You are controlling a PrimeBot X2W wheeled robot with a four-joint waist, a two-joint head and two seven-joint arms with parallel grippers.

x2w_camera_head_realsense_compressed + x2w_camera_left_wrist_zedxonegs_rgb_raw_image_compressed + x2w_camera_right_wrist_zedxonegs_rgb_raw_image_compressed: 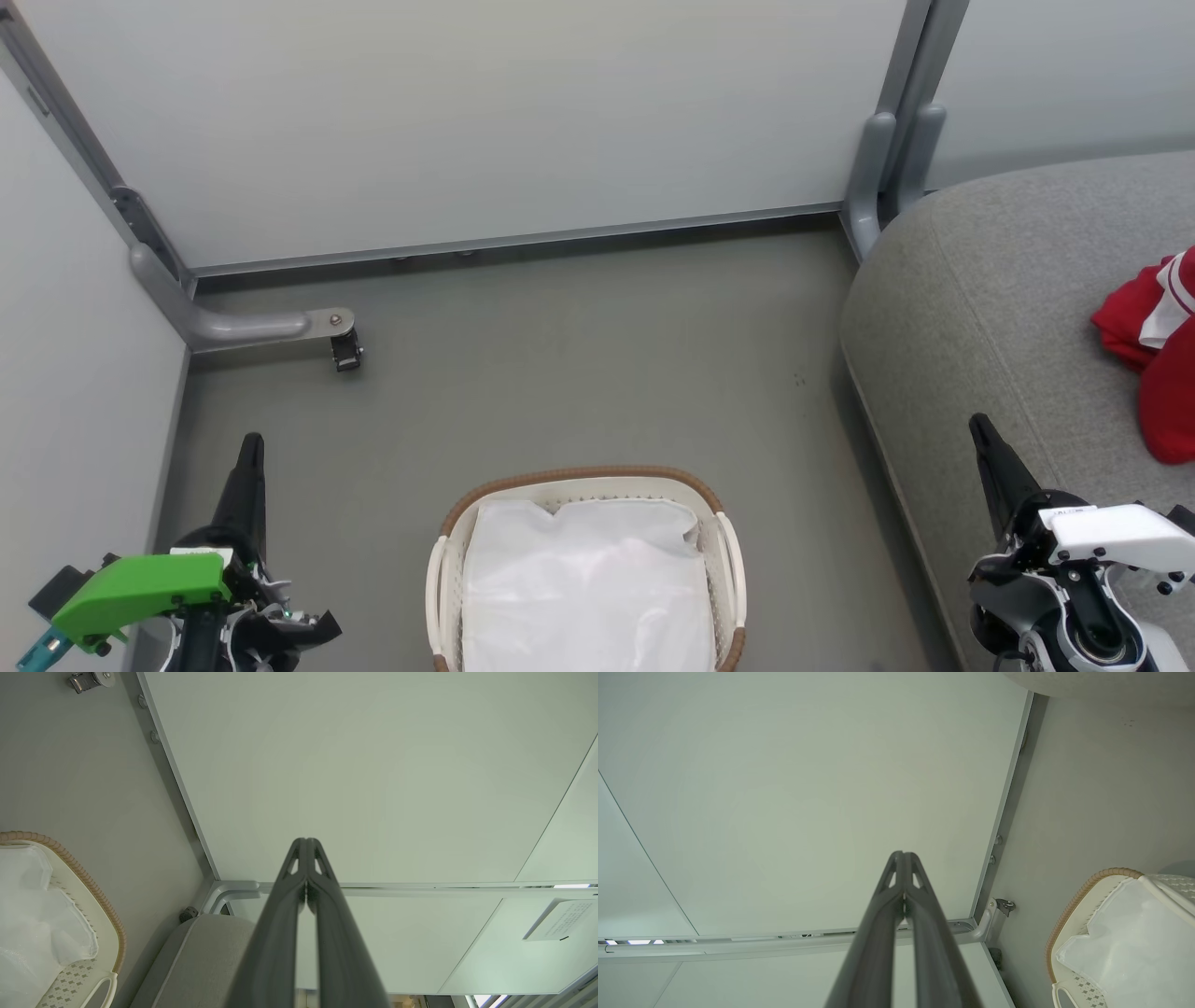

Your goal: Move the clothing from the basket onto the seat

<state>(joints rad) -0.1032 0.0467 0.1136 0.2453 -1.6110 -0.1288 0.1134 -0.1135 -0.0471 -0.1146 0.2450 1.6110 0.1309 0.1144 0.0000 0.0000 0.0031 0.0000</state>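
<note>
Head view: a dull grey-green floor [579, 373] is closed in by pale, plain wall panels [467, 121] set in a grey metal frame [896, 140]. A curved frame foot with a small dark caster [346, 352] stands in the far left corner. The seat [980, 299], grey fabric with a rounded corner and a stitched seam, takes up the right side and rests on the floor, close to the frame post.

The clothing [1162, 373] lies on the seat at the right edge of the view, which cuts it off. It is a crumpled red heap. The part that shows is longer from far to near than across, and white striped trim shows at its far end. No lettering can be read.

The basket [583, 478] stands upright on the floor at the bottom centre, between the two arms and well apart from the seat. Its brown woven rim curves around the far end, and the near end is cut off by the bottom edge. Inside it lies the white liner [588, 579], rumpled, with no red on it.

The left gripper [250, 448] hangs at the lower left over the floor, and the right gripper [980, 431] at the lower right over the edge of the seat. Both point away from the robot. In each wrist view the two dark fingers are pressed together at the tips and hold nothing.
</note>
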